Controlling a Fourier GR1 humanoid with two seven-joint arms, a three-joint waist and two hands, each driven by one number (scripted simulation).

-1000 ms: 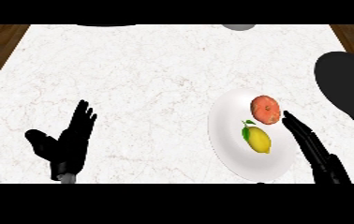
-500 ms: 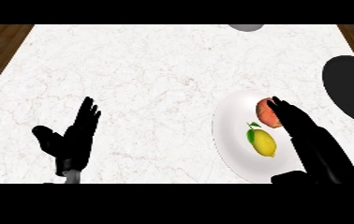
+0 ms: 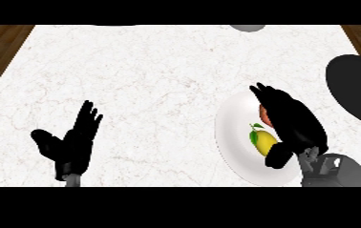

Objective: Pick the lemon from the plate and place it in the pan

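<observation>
The lemon [image 3: 262,141] sat on the white plate [image 3: 229,127] at the right of the worktop [image 3: 155,79], its right end under our right hand [image 3: 292,122], whose fingers were spread over the reddish fruit just behind it and not yet closed. We reckoned it light, stiff and waxy, so prone to roll; best taken across its middle. The pan [image 3: 345,86] waited at the right edge; our left hand [image 3: 70,146] rested open, lower left.

Lemon [image 3: 262,141] on plate [image 3: 229,131], only partly under R hand [image 3: 292,119]
</observation>
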